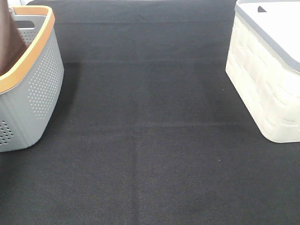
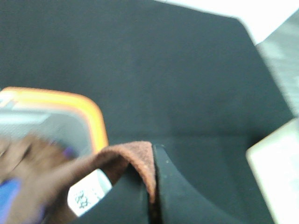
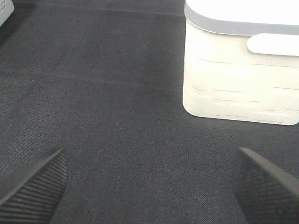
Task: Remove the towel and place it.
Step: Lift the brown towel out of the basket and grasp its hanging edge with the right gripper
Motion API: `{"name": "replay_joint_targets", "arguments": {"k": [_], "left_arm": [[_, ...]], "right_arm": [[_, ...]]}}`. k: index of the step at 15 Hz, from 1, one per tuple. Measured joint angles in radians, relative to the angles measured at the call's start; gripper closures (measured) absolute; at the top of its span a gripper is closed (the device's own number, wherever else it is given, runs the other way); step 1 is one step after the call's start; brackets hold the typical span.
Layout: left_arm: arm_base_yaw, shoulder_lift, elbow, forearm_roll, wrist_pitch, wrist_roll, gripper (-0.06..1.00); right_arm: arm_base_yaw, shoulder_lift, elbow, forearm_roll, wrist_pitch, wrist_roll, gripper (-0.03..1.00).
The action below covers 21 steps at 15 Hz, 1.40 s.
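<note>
The rust-brown towel (image 1: 8, 40) hangs at the far left edge of the exterior view, over the grey basket (image 1: 40, 84) with the orange rim. In the blurred left wrist view the towel's hemmed edge (image 2: 140, 161) is pinched between the black fingers (image 2: 187, 196) of my left gripper (image 2: 154, 186), with its white tag (image 2: 88, 192) hanging below, above the basket's rim (image 2: 93, 116). My right gripper (image 3: 149, 186) is open and empty over the black table mat. Neither gripper shows in the exterior view.
A white basket with a grey rim (image 1: 267, 84) stands at the right of the table; it also shows in the right wrist view (image 3: 233, 84). A black mat (image 1: 150, 140) covers the table between the baskets. Something blue (image 2: 9, 198) lies blurred in the grey basket.
</note>
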Motion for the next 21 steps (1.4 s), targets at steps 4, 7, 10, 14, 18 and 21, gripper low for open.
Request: {"name": "replay_joint_targets", "arguments": {"k": [4,7,10,14,18,21], "left_arm": [[-0.185,-0.108,0.000,-0.031,-0.142,0.000,0.94],[-0.338,-0.116,-0.002,-0.082,-0.201,0.024,0.94],[-0.442,-0.116,-0.002,-0.084,-0.238,0.027,0.94],[-0.635,-0.116,-0.002,-0.086,-0.249,0.110,0.94],[-0.687,-0.116,-0.002,-0.085,-0.118,0.304,0.94],[-0.690,-0.116,-0.002,-0.094,0.038,0.538,0.94]], "right_arm": [[0.000,0.000,0.000,0.020,0.000,0.000,0.07],[0.000,0.000,0.000,0.105,-0.008,0.000,0.07],[0.000,0.005,-0.002,0.152,-0.048,-0.002,0.07],[0.000,0.156,-0.009,0.363,-0.319,-0.035,0.07],[0.079,0.285,-0.009,0.474,-0.407,-0.164,0.07],[0.142,0.434,-0.009,0.522,-0.430,-0.281,0.07]]}}
